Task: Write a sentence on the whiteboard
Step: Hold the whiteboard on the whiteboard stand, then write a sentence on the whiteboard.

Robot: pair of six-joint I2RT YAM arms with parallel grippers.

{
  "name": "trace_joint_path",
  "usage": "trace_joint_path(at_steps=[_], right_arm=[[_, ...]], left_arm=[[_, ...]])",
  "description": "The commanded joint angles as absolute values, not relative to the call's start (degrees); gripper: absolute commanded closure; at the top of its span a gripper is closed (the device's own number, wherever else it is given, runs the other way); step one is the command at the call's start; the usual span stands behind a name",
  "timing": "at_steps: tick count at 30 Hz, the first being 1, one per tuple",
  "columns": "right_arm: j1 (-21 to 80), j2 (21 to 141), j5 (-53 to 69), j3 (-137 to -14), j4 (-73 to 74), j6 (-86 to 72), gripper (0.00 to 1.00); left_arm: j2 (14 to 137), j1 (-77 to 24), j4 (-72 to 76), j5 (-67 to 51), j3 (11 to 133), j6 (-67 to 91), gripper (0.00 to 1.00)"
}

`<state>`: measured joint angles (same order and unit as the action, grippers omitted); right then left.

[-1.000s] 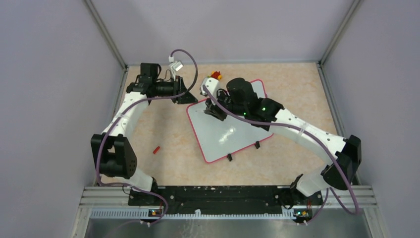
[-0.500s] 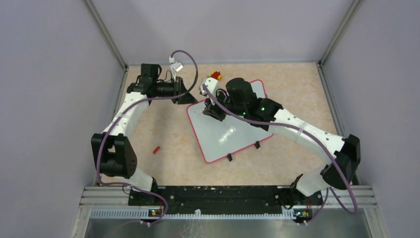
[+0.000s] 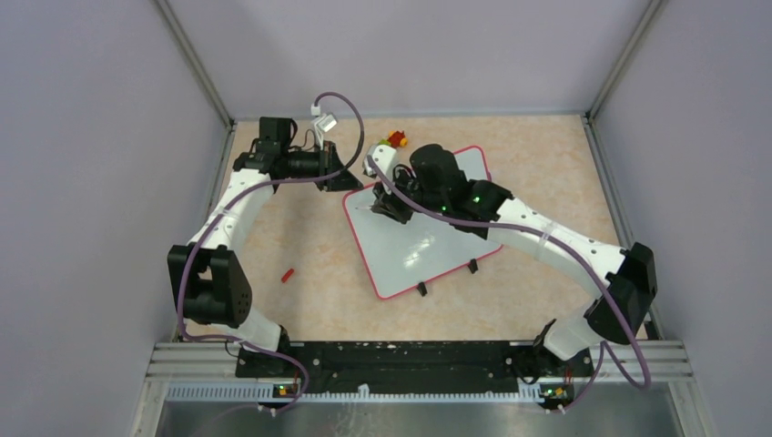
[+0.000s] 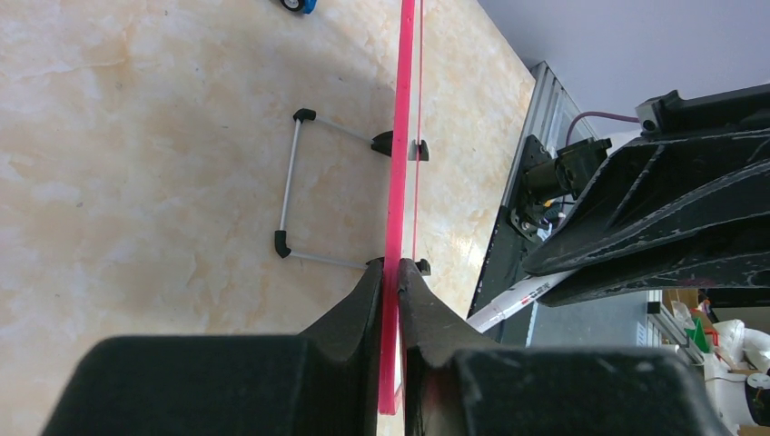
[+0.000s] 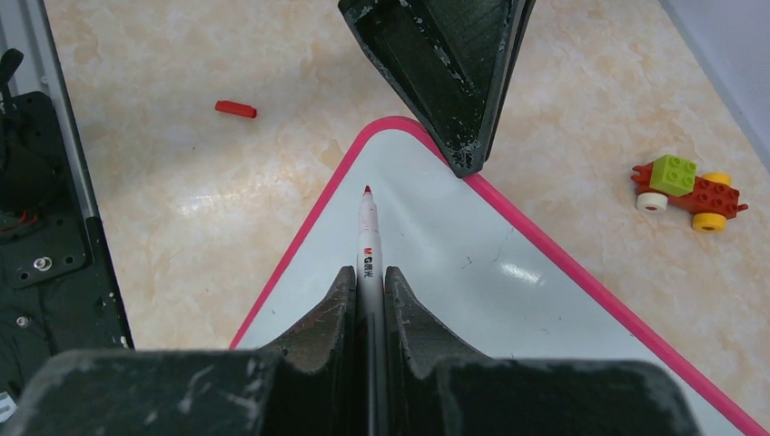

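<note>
The whiteboard (image 3: 428,246) lies slanted on the tan table, white face up, with a pink-red rim. My left gripper (image 3: 350,182) is shut on that rim (image 4: 398,136) at the board's far left corner, its jaws (image 4: 390,268) pinching the thin pink edge. My right gripper (image 5: 368,272) is shut on a white marker (image 5: 368,232) whose red tip points at that same corner, just short of the left fingers (image 5: 454,82). In the top view the right gripper (image 3: 378,205) hangs over the board's left part. The sentence is out of view; the white face (image 5: 472,291) shows only faint specks.
A small red cap (image 3: 288,274) lies on the table left of the board. A red, green and yellow brick car (image 3: 396,138) sits beyond the board's far edge. Two black clips (image 3: 421,289) are on the near edge, and a wire stand (image 4: 289,177) is under the board.
My left gripper's jaws have closed onto the board's rim. The right arm has shifted a little to the left with the marker. The board has not moved.
</note>
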<state>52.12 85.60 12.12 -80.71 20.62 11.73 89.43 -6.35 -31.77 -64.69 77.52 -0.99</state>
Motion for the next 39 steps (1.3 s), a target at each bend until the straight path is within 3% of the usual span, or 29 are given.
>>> trace_joint_path(at_steps=[1,19,39], right_arm=[[52.8,86.4,12.7,-84.6,19.2,11.0,1.00],[53.3,89.1,11.9,-87.9,20.2,11.2,1.00],[53.3,91.1,9.2,-88.8,20.5,12.8,1.00]], left_arm=[[90.2,-6.2,-31.1,-65.5,77.1,-1.1,0.87],[90.6,-6.8,-31.2,-65.4,77.4,-1.5,1.00],[90.4,-7.1,-31.6,-65.1,77.7,-1.9,1.00]])
